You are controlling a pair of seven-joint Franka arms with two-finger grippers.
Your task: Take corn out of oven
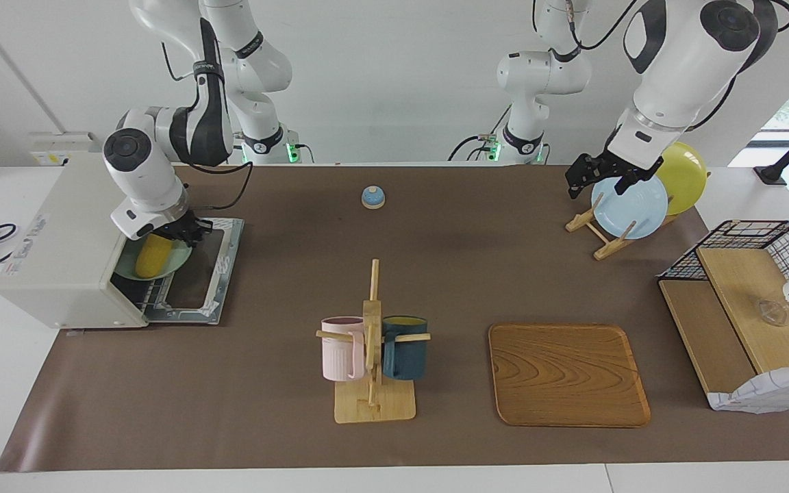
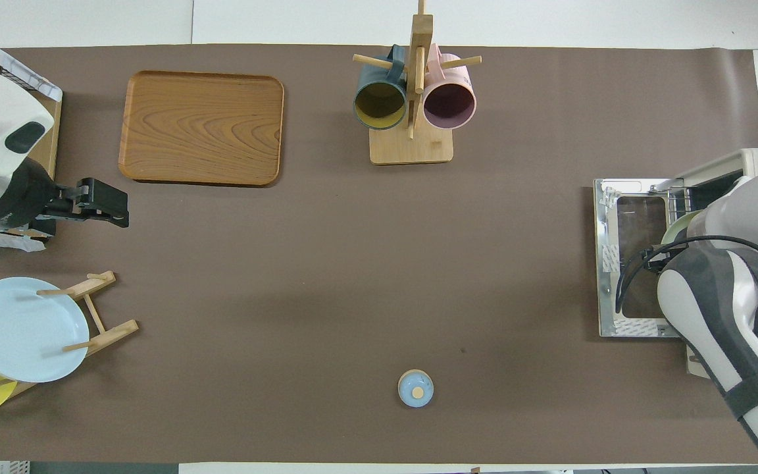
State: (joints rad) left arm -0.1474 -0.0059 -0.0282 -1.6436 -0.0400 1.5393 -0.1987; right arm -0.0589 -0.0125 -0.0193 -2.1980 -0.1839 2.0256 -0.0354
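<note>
The corn (image 1: pixel 151 256) is judged light, stiff and somewhat slick on its kernels, best pinched across its thick middle. It is a bright yellow tapered cob lying on a pale green plate (image 1: pixel 177 261) at the mouth of the off-white toaster oven (image 1: pixel 66 257), above the lowered door (image 1: pixel 196 281) (at nine o'clock in the facing view). The right gripper (image 1: pixel 179 231) sits at the green plate's rim; whether the fingers clasp it cannot be told. The left gripper (image 1: pixel 603 177) waits, fingers spread, beside the blue plate (image 1: pixel 631 205) at two o'clock.

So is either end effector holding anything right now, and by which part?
The right end effector is at the rim of the green plate at the oven; whether it grips cannot be told. The left end effector holds nothing.
</note>
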